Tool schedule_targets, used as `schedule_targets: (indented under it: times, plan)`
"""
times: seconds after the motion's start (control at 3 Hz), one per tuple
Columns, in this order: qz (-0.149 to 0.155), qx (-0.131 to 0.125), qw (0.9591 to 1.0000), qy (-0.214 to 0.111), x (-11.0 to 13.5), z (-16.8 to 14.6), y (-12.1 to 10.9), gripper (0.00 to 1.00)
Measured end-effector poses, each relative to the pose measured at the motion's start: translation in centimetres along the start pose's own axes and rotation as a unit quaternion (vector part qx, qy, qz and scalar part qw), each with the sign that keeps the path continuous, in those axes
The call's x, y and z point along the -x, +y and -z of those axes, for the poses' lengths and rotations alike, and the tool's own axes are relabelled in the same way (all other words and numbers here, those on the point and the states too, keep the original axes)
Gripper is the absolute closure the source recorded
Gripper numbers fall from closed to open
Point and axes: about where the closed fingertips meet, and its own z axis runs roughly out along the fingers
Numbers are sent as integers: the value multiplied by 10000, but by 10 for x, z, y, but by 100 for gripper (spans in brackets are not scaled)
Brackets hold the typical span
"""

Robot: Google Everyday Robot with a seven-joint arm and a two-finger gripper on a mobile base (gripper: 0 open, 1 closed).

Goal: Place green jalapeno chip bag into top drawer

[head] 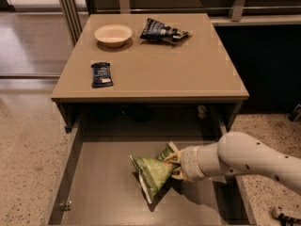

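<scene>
The gripper [173,166] is releasing the green chip bag [153,174] inside the drawer [96,185], below the front edge of the tabletop [155,65]. Bare drawer floor lies to its left.

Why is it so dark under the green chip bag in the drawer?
In the camera view, that dark patch is the shadow of the green jalapeno chip bag, cast on the top drawer floor; the gripper is releasing the bag's end inside the drawer.

My only camera looked steeply down from before the table's [164,65] front edge toward its far edge, fairly near; below that front edge my pincer [172,165] was releasing the green jalapeno chip bag [153,173].
</scene>
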Motion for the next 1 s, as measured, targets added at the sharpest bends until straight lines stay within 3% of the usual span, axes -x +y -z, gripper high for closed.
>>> schedule_targets:
  times: [0.33,0.67,1.0]
  plan:
    - [0,0,10000,0,0,0,0,7]
    - [1,1,10000,0,0,0,0,0]
    - [1,1,10000,0,0,0,0,0]
